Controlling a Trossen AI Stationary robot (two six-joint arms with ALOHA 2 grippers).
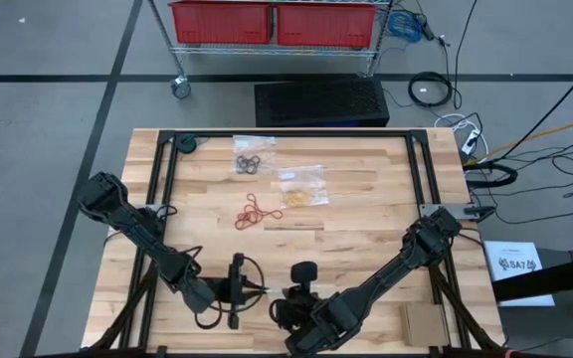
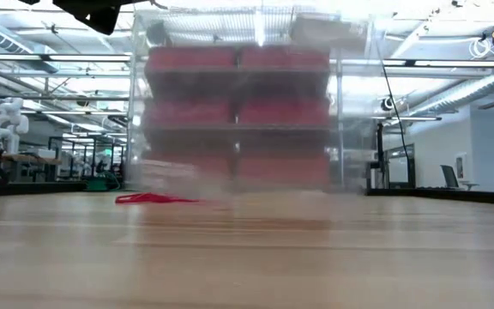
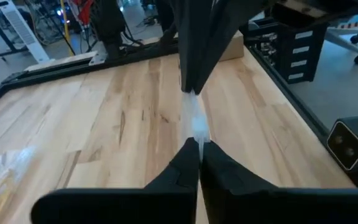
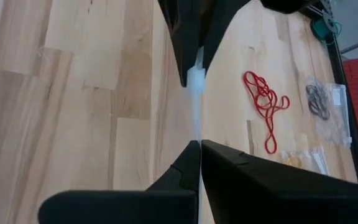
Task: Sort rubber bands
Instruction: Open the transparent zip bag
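High view shows the rubber bands in three groups near the middle of the wooden table (image 1: 366, 249). The red rubber bands (image 1: 255, 212) lie loose on the bare wood as a tangled cluster of thin loops with one strand trailing out. The black rubber bands (image 1: 248, 162) are small dark rings bunched on a clear plastic bag (image 1: 257, 147) toward the far edge, and the yellowish tan rubber bands (image 1: 299, 194) sit on another clear bag (image 1: 306, 177) just beside the red ones. The left gripper (image 1: 259, 289) hovers over the near part of the table, well apart from all the bands, its fingers (image 3: 182, 177) pressed together on a thin, clear whitish piece of plastic. The right gripper (image 1: 304, 275) waits close beside it, fingers (image 4: 185, 171) likewise closed on the same piece.
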